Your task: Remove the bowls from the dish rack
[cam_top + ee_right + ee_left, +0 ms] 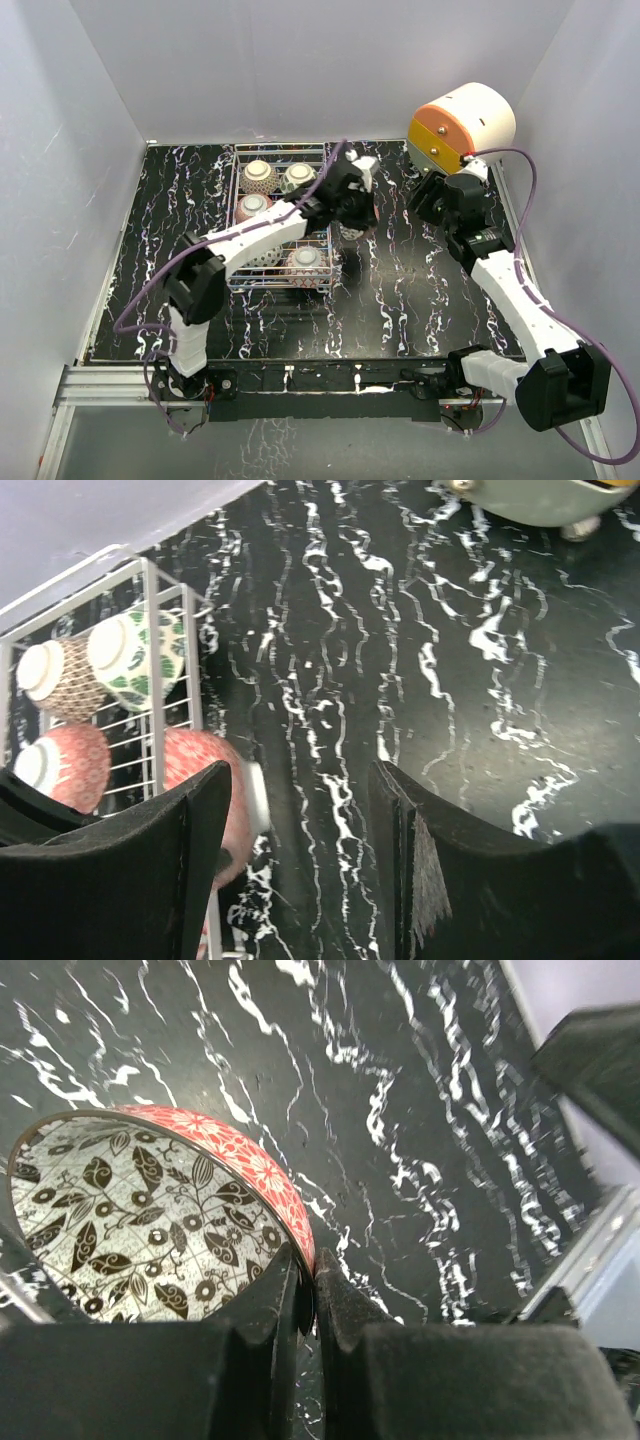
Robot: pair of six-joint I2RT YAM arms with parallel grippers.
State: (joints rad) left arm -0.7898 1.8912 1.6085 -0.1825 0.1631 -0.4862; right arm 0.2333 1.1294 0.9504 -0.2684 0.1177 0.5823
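Black white-veined tabletop (420,290), from above, carries a silver wire dish rack (236,200) of upturned patterned bowls (258,176); the left gripper (352,212) hangs just beside its right edge. Left wrist: jaws pinch the rim of a red-sided, leaf-lined ceramic bowl (150,1210), seemingly lifted. Right wrist: the right gripper (300,820) stands apart, holding nothing.

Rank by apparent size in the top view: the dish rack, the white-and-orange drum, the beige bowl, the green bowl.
1. dish rack
2. white-and-orange drum
3. beige bowl and green bowl: they look about equal, so unranked.
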